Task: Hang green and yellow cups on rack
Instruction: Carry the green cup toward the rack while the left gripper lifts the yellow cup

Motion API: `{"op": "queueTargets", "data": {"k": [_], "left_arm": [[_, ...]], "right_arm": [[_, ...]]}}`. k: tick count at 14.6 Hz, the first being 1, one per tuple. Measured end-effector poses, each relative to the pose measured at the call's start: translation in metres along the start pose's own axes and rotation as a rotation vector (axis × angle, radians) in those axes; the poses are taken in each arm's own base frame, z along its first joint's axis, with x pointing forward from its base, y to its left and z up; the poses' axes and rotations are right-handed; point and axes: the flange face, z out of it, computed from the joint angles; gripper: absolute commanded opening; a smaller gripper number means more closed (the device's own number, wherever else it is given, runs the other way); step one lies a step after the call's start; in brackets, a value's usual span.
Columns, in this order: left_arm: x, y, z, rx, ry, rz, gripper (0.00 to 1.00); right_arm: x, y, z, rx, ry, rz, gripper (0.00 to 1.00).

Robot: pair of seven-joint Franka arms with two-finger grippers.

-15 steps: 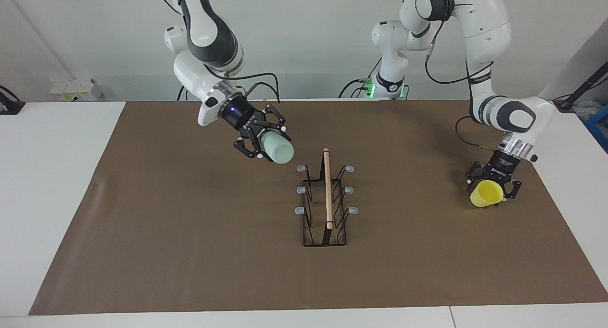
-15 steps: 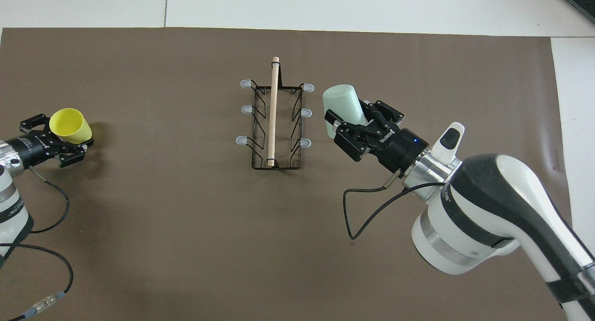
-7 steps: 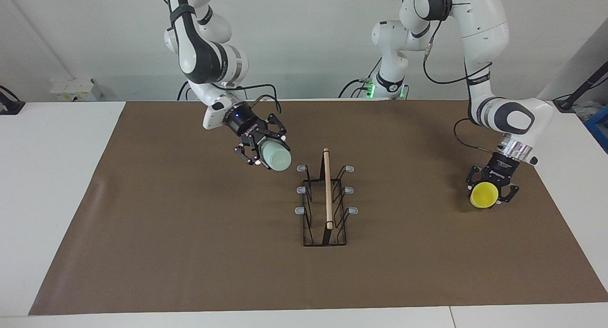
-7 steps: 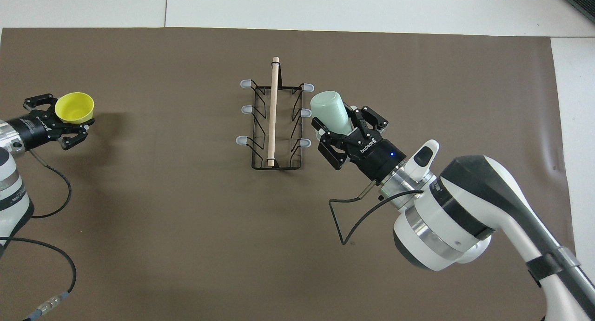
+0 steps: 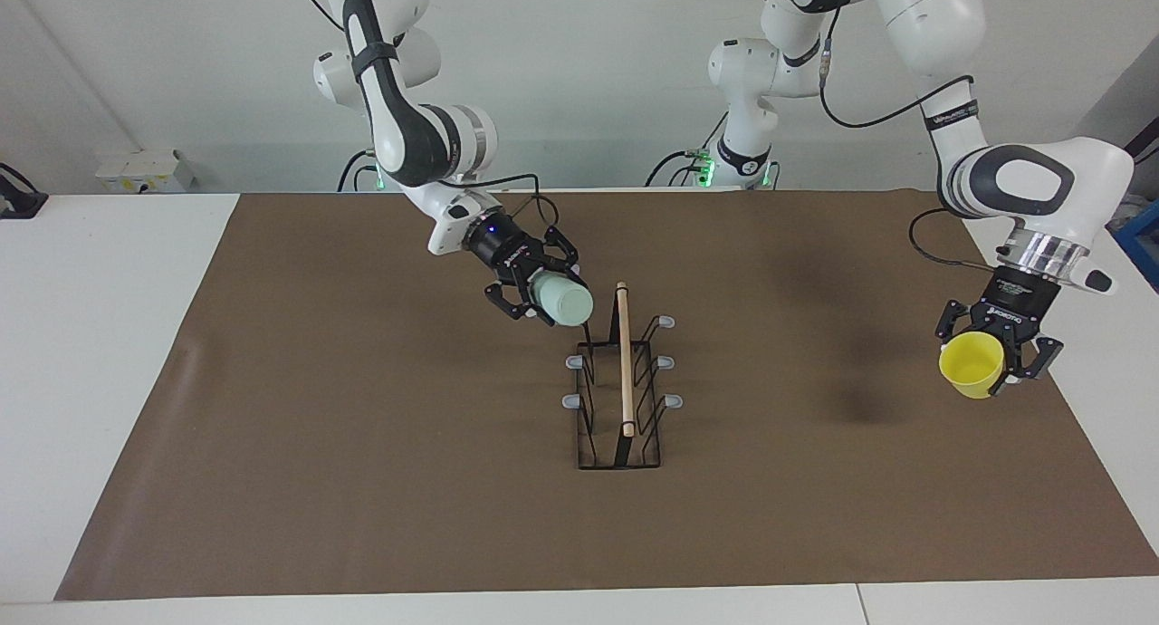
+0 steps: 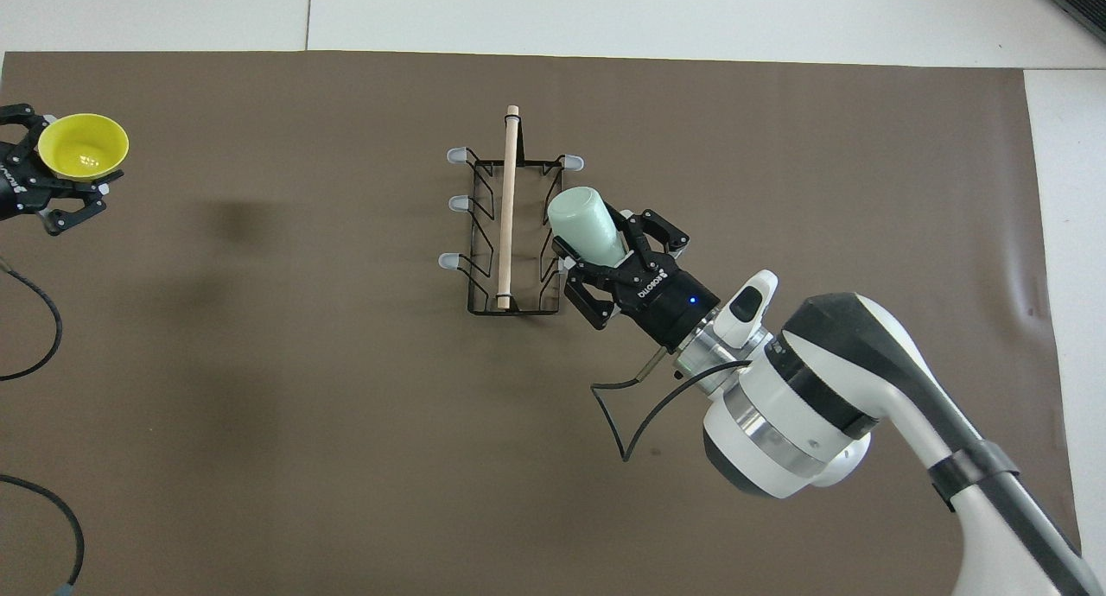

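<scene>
Two smooth tapered cups — green cup (image 5: 563,304), yellow cup (image 5: 972,365) — gripped.

A matt brown sheet covers the table (image 5: 362,480); the rack (image 5: 618,426) is thin black wire under a pale wooden rod, and both smooth cups look plastic.

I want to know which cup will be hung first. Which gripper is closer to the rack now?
The right gripper: it holds the green cup right at the rack, over a prong. The left gripper holds the yellow cup at the left arm's end of the table.
</scene>
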Motion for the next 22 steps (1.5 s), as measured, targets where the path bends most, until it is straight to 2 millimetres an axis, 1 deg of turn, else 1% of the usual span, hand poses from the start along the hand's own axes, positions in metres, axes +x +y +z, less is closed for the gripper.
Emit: {"op": "queueTargets", "data": {"k": [2, 4, 5, 7, 9, 11, 14, 16, 19, 20, 22], "left_arm": [[-0.035, 0.014, -0.008, 0.011, -0.006, 0.099, 0.00], [-0.065, 0.023, -0.012, 0.046, -0.010, 0.162, 0.00], [-0.078, 0.028, -0.013, 0.064, 0.008, 0.196, 0.00], [-0.113, 0.032, -0.011, 0.108, 0.067, 0.303, 0.00], [-0.148, 0.029, -0.001, 0.147, 0.114, 0.396, 0.00], [-0.175, 0.018, 0.013, 0.196, 0.167, 0.512, 0.00], [-0.223, -0.008, 0.038, 0.278, 0.252, 0.735, 0.00], [-0.255, -0.027, 0.052, 0.313, 0.283, 0.860, 0.00], [-0.292, -0.051, 0.067, 0.332, 0.277, 0.968, 0.00], [-0.305, -0.062, 0.073, 0.337, 0.288, 1.028, 0.00], [-0.333, -0.090, 0.087, 0.348, 0.337, 1.193, 0.00]], "right_arm": [[-0.008, -0.014, 0.006, 0.022, -0.006, -0.001, 0.00], [-0.013, -0.025, 0.010, 0.040, -0.015, -0.009, 0.00], [-0.014, -0.025, 0.010, 0.041, -0.017, -0.017, 0.00], [-0.017, -0.022, 0.011, 0.036, -0.023, -0.050, 0.00], [-0.020, -0.018, 0.011, 0.030, -0.026, -0.083, 0.00], [-0.020, -0.015, 0.012, 0.027, -0.017, -0.113, 0.00], [-0.017, -0.015, 0.013, 0.023, -0.008, -0.139, 0.00], [-0.023, -0.014, 0.015, 0.024, -0.014, -0.151, 0.00], [-0.030, -0.012, 0.018, 0.028, -0.020, -0.160, 0.00], [-0.033, -0.011, 0.018, 0.027, -0.023, -0.162, 0.00], [-0.036, -0.010, 0.020, 0.027, -0.028, -0.173, 0.00]]}}
